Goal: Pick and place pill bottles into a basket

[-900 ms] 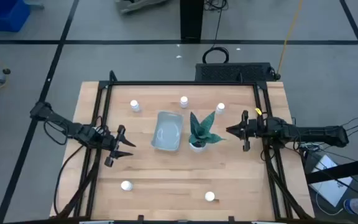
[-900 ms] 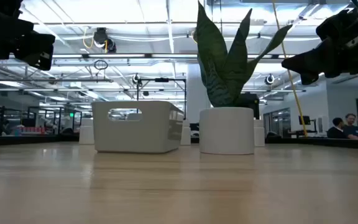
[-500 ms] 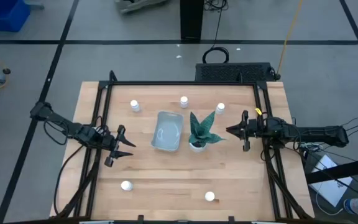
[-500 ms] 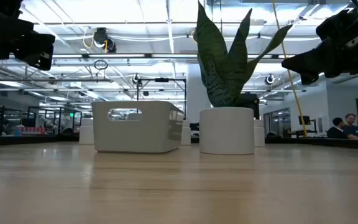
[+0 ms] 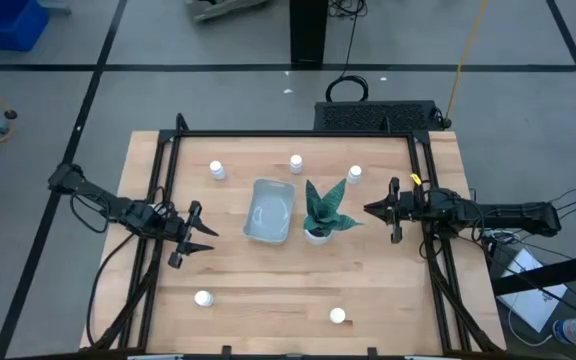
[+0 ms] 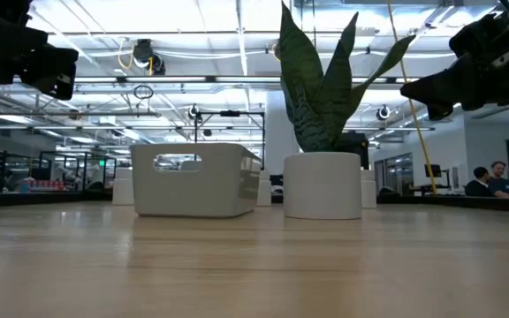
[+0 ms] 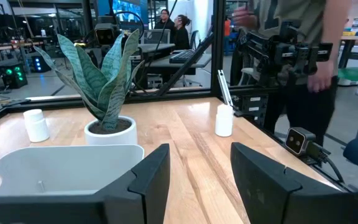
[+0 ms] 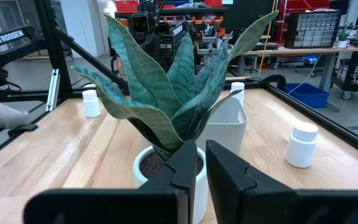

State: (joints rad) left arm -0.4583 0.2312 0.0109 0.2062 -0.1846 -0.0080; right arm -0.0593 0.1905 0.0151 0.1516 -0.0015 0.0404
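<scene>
Both grippers hang empty above the table: our left gripper [image 5: 200,238] has its fingers spread apart beside the basket [image 5: 270,210], and our right gripper [image 5: 372,210] has its fingers pressed together, pointing at the potted plant [image 5: 323,213]. None of the pill bottles is in the basket yet (three stand along the far side [image 5: 217,171] [image 5: 296,163] [image 5: 354,174], two near the front edge [image 5: 203,298] [image 5: 337,316]). We judge the main risk to be the plant beside the basket, since our right arm could brush its leaves or tip the pot, and a hasty pinch could topple a light bottle and send it rolling.
</scene>
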